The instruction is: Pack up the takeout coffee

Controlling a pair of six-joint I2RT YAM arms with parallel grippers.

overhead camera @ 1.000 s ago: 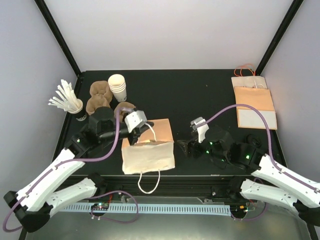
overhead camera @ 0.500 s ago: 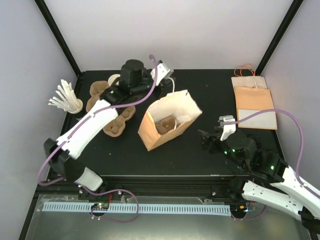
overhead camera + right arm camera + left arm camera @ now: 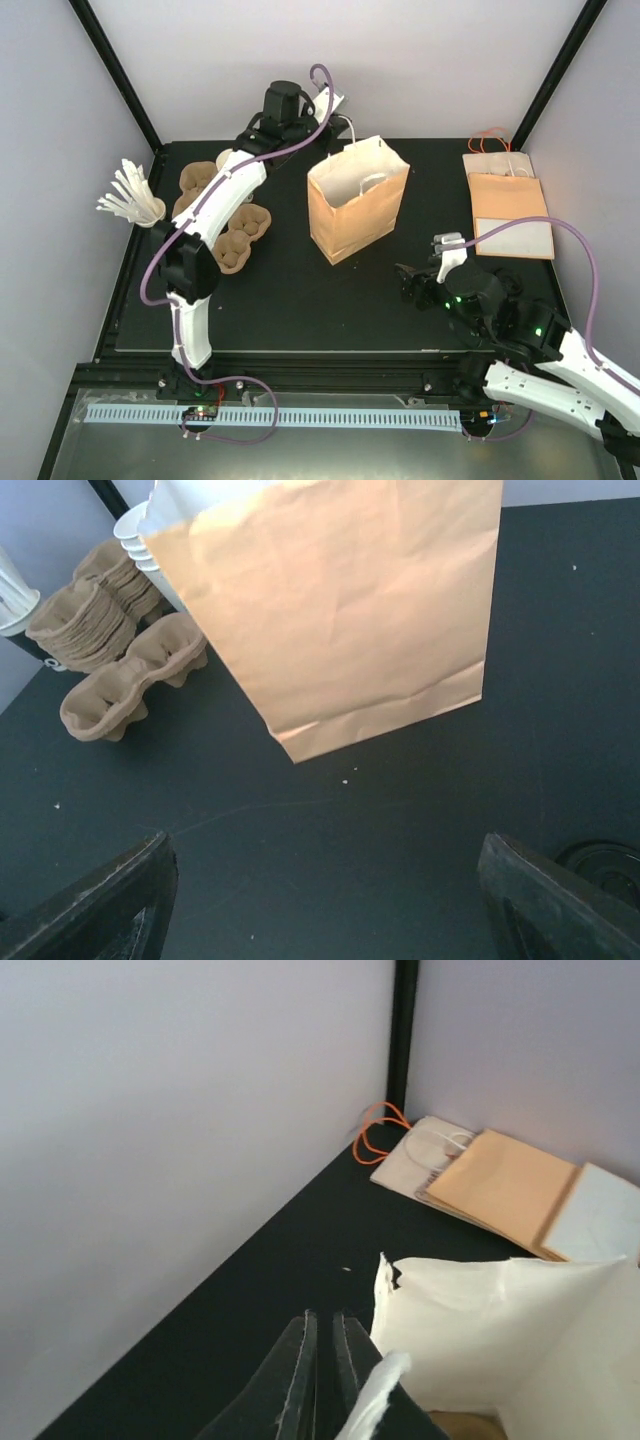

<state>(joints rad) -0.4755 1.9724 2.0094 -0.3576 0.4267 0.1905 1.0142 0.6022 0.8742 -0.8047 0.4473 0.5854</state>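
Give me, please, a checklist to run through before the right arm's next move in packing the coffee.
1. Paper bag upright, mouth open: ok.
2. Left gripper shut at the bag's top: ok; pinching the white handle: cannot tell.
3. Right gripper open and empty: ok.
4. Takeout coffee located: cannot tell; only a black round rim shows low in the right wrist view.
5. Table between right gripper and bag bare: ok.

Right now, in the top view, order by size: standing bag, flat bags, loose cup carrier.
1. Standing bag and flat bags: look alike; the bag rises nearer the camera, so I do not rank them.
2. Loose cup carrier: smallest.
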